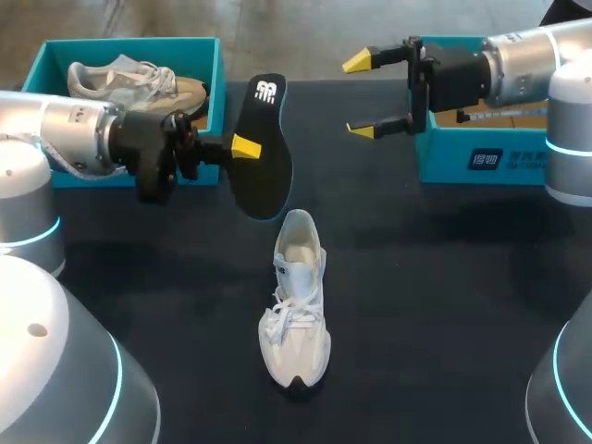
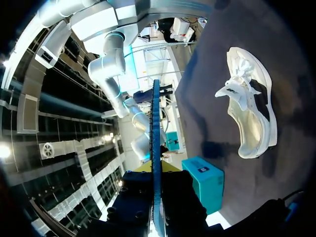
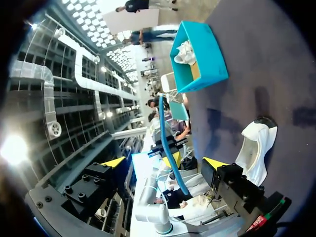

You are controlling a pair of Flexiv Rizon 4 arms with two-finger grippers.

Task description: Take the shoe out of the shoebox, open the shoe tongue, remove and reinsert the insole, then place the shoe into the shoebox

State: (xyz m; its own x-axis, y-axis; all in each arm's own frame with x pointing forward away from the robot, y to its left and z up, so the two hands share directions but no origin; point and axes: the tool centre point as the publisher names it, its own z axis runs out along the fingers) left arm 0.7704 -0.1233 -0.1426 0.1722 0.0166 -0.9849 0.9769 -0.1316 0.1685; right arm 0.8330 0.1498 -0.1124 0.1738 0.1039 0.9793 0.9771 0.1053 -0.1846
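Observation:
A white sneaker [image 1: 298, 310] lies on the dark table, toe toward the front edge, its opening empty. My left gripper [image 1: 242, 148] is shut on a black insole [image 1: 266, 162], held flat in the air above and behind the shoe. In the left wrist view the insole [image 2: 156, 148] runs as a thin strip between the fingers, with the sneaker [image 2: 252, 113] off to the side. My right gripper [image 1: 366, 94] hovers open and empty to the right of the insole. Its wrist view shows the insole [image 3: 168, 143] ahead between the yellow tips and the sneaker [image 3: 256, 148] beside it.
A teal shoebox [image 1: 129, 43] at the back left holds a second, beige-white shoe [image 1: 129, 81]. Another teal box [image 1: 481, 157] stands at the back right, behind my right gripper. Dark tabletop surrounds the sneaker on all sides.

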